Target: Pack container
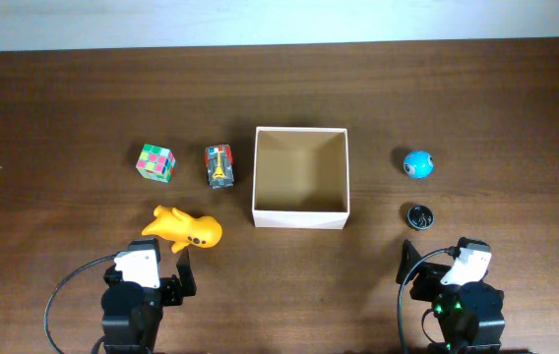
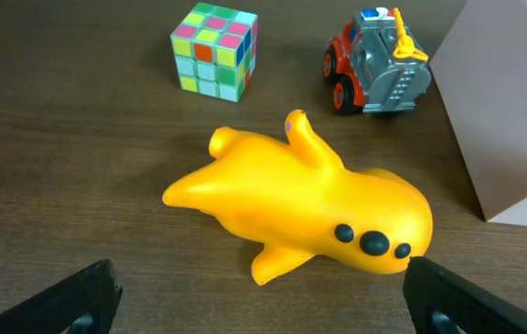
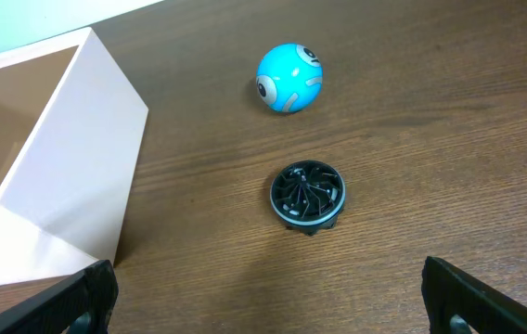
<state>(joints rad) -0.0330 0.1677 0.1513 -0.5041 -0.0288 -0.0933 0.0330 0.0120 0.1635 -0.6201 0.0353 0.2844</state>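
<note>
The container is sitting empty, left gripper and right gripper gaping open for toys lying just ahead.

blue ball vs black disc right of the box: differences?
The blue ball is a bright glossy sphere; the black disc is flat, dark and vaned. The ball lies farther from the right gripper than the disc. Both rest on the table, outside the container.

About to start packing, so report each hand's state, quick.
Left hand: open, holding nothing.
Right hand: open, holding nothing.
</note>
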